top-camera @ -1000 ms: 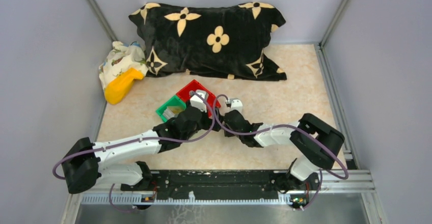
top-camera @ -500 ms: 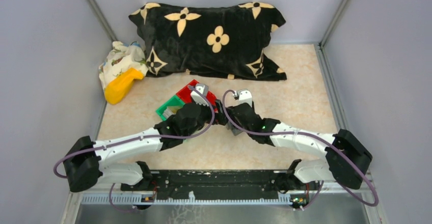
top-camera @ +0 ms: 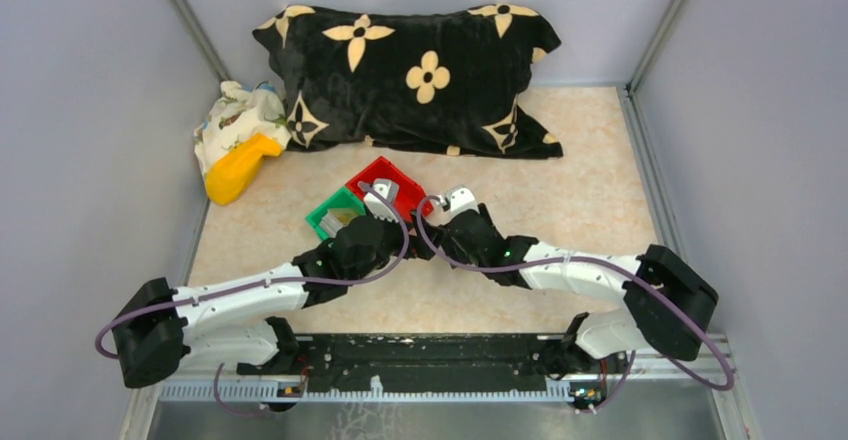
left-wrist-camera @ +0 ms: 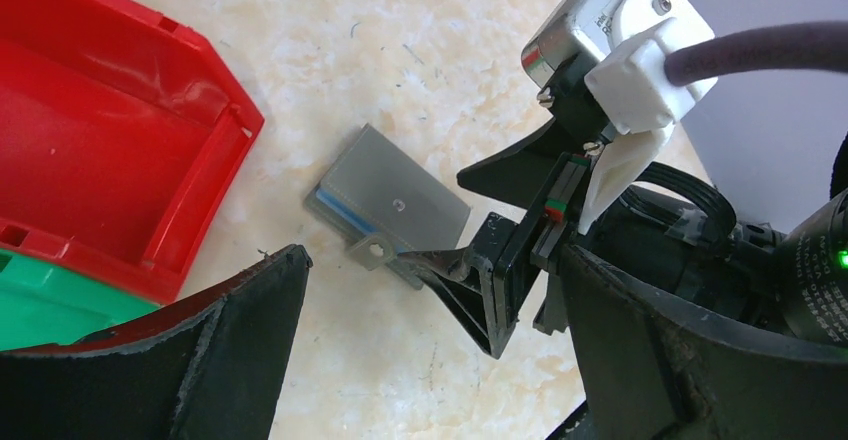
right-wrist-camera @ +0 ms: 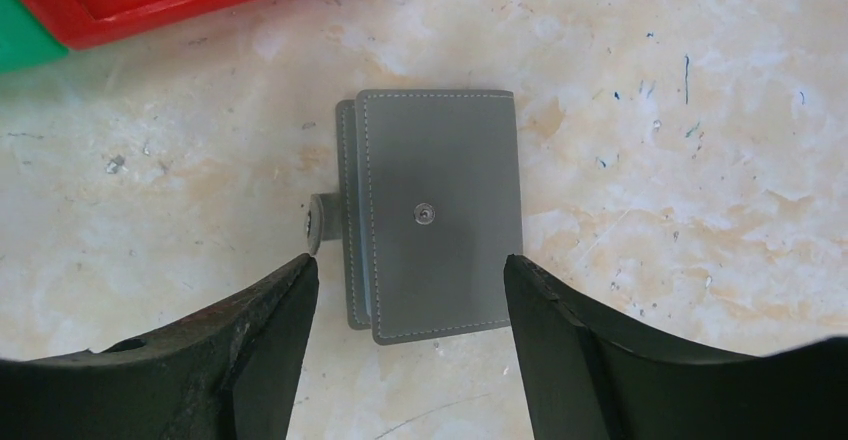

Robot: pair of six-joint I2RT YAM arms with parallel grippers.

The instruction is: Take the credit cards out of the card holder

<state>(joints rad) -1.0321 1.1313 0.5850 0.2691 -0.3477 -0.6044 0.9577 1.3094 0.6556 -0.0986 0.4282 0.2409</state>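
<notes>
The card holder [right-wrist-camera: 430, 215] lies folded shut and flat on the marble tabletop, a grey stitched wallet with a snap stud and a small tab [right-wrist-camera: 318, 222] on its left side. My right gripper [right-wrist-camera: 408, 260] hangs over its near end, open, one finger on each side; the left fingertip [right-wrist-camera: 300, 265] sits right by the tab. In the left wrist view the card holder [left-wrist-camera: 395, 195] shows a blue edge, with the right gripper's finger [left-wrist-camera: 500, 280] at its tab. My left gripper [left-wrist-camera: 435, 255] is open, short of the holder and holding nothing. No credit cards show.
A red bin [top-camera: 385, 182] and a green bin [top-camera: 335, 212] stand just left of the holder; the red bin's wall [left-wrist-camera: 200, 190] is close to it. A black flowered pillow [top-camera: 410, 70], a patterned cloth [top-camera: 235, 115] and a yellow object [top-camera: 240, 165] lie at the back.
My right gripper has opened, and its arm swung out and came back over the holder. The left arm has drawn back a little toward its base.
</notes>
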